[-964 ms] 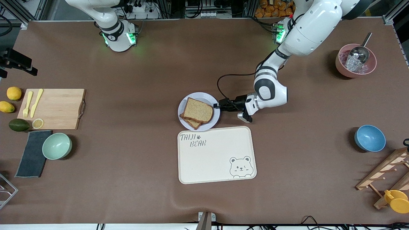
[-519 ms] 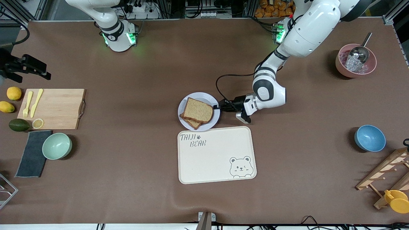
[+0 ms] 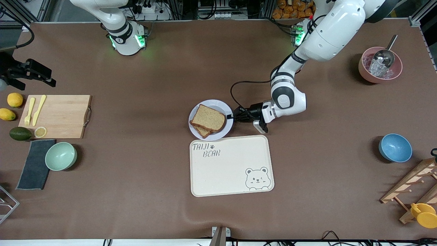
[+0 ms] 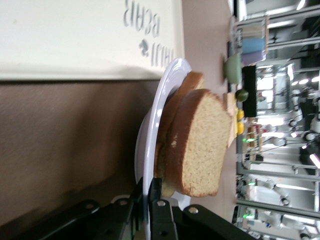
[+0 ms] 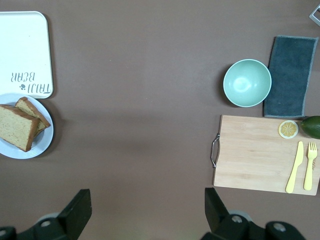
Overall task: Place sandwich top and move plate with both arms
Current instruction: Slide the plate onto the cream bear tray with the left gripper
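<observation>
Pinching the one plate (image 3: 194,116) of two bread slices (image 3: 208,118), left gripper (image 3: 233,116) is clamped; right gripper (image 5: 147,212) gapes empty.

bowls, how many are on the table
3: a green bowl beside the dark cloth, a blue bowl near the wooden rack, a pink bowl holding a scoop.

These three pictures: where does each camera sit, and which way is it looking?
Front view: high across the table, facing both arms' bases; left gripper shut on the plate rim, right gripper open above the table near the cutting board.
Left wrist view: on the left arm, level with the plate and bread; its fingers show.
Right wrist view: looking down on the table; its fingers show.
All three share plate, bread and tray.
</observation>
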